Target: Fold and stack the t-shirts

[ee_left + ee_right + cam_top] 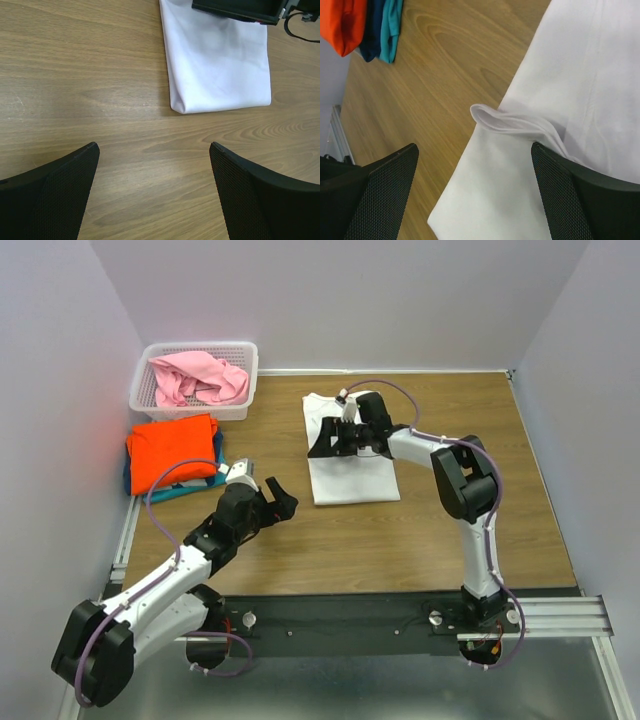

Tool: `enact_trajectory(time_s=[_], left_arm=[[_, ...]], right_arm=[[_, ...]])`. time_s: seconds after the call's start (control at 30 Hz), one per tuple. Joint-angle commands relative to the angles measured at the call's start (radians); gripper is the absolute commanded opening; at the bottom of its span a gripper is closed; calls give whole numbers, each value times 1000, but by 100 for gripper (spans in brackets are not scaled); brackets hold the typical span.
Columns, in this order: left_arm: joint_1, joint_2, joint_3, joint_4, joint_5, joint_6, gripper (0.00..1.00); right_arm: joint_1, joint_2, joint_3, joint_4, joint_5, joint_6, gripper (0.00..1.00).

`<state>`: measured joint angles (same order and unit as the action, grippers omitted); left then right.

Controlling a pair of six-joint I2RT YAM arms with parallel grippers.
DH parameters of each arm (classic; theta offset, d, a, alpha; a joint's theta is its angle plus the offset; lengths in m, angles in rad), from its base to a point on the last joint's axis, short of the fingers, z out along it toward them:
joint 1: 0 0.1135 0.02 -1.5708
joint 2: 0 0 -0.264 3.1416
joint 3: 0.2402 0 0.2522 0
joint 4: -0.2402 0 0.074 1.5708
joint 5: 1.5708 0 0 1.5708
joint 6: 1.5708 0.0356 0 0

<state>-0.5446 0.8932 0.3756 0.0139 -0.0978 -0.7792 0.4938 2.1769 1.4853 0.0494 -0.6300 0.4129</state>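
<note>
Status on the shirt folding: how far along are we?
Done: orange shirt folded and stacked on the teal shirt at left. In hand: white shirt lies part-folded mid-table with a flap loose; right tool open above it, left tool open over the table. Left: finish and stack white; pink shirt sits crumpled in the basket.

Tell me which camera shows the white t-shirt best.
Top external: the white t-shirt shows nearly whole, partly under the right claw. Left wrist catches only its near end; right wrist, only one edge with a fold.
</note>
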Motion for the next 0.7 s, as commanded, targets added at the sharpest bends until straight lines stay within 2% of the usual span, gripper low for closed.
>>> enact_trajectory(time_s=[0.0,0.23,0.37,0.5,0.67], left_arm=[[-3,-25,-7,-12,-36,3,98],[-3,-28,-18,-12,-29,-9,98],[-3,-27,-10,-6,-25,-9,98],[-3,-8,-10,43,10,1,98],[-5,56,17,132,66,21,98]], right_arm=[[-26,53,59,13,35,-17,100],[-43,96,75,10,12,-17,100],[-49,60,89,10,9,-16,100],[-49,-52,55,9,26,-11,100],[-50,-305,-120,9,219,18,100]])
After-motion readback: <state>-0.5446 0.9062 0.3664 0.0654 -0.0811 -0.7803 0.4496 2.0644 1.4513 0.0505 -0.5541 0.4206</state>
